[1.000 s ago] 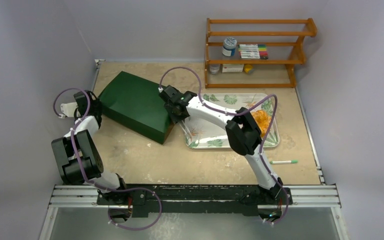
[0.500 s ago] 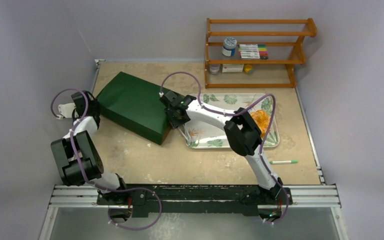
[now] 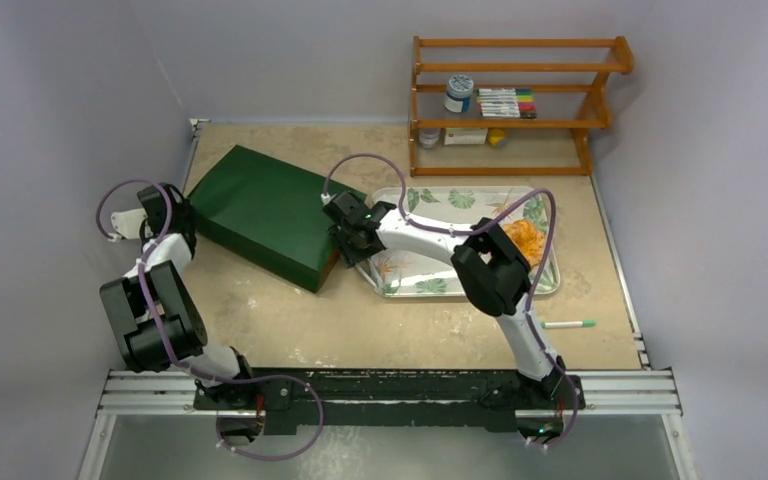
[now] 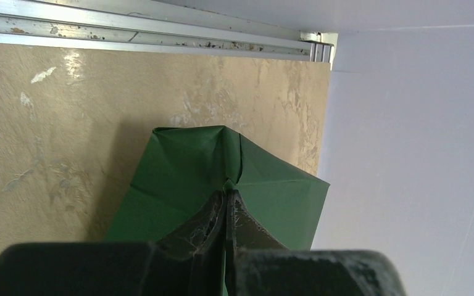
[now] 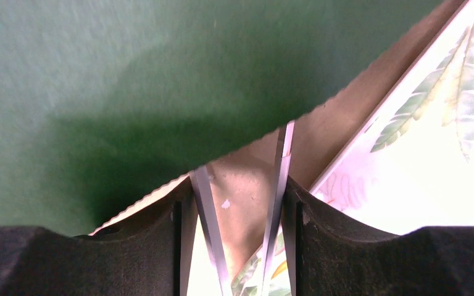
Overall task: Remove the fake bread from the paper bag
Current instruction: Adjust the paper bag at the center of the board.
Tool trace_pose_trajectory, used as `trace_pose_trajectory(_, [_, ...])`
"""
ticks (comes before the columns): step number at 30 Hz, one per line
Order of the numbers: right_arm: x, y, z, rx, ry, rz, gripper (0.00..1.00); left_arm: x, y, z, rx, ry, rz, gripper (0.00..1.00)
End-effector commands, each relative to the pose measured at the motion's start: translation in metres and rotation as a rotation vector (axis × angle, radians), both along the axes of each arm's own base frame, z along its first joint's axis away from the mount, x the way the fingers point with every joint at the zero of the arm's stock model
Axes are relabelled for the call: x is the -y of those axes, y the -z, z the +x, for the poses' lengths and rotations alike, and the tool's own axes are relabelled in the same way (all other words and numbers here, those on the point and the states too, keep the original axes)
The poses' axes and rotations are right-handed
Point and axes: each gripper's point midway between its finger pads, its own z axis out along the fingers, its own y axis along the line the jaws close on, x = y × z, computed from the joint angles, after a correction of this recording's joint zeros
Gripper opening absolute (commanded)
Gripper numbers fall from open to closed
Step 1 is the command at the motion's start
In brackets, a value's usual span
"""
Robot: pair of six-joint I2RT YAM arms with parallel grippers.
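Observation:
The dark green paper bag [image 3: 265, 212] lies on its side at the left of the table, its mouth toward the tray. My left gripper [image 3: 182, 205] is shut on the folded bottom end of the bag [image 4: 185, 172], the fingertips [image 4: 237, 203] pinching a crease. My right gripper [image 3: 345, 240] is at the bag's mouth and grips metal tongs [image 5: 281, 166], whose two arms spread forward under the serrated mouth edge of the bag [image 5: 129, 74]. A crinkly orange pastry [image 3: 523, 240] lies on the tray. No other bread shows, and the bag's inside is hidden.
A leaf-patterned tray [image 3: 440, 200] lies right of the bag and shows in the right wrist view [image 5: 432, 166]. A wooden rack [image 3: 520, 100] with a jar and markers stands at the back right. A green-and-white pen [image 3: 567, 324] lies at the front right.
My right gripper has moved down and frontward along the bag's mouth. My left gripper has drawn left, and the bag's bottom end shifted slightly with it.

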Motion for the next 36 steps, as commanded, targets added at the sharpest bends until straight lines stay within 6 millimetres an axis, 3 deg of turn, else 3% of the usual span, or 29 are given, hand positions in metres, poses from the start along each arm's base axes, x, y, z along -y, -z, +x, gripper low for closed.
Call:
trace_pose_trajectory(1, [0.010,-0.028,-0.003,0.038,0.032,0.001,0.50,-0.015,-0.017,0.006,0.045,-0.034,0.024,0.00])
trace_pose_trajectory(13, [0.013,-0.058,0.014,0.191,0.042,-0.166,0.47,-0.021,-0.025,0.010,0.036,-0.034,0.037,0.00])
trace_pose_trajectory(19, [0.019,-0.059,0.016,0.220,0.052,-0.238,0.47,-0.020,-0.024,0.010,0.038,-0.030,0.030,0.00])
trace_pose_trajectory(27, [0.047,-0.046,0.005,0.202,0.068,-0.338,0.47,-0.021,-0.024,0.009,0.047,-0.036,0.022,0.00])
trace_pose_trajectory(36, [0.055,-0.061,-0.004,0.196,0.092,-0.315,0.47,-0.020,-0.028,0.007,0.047,-0.036,0.022,0.00])
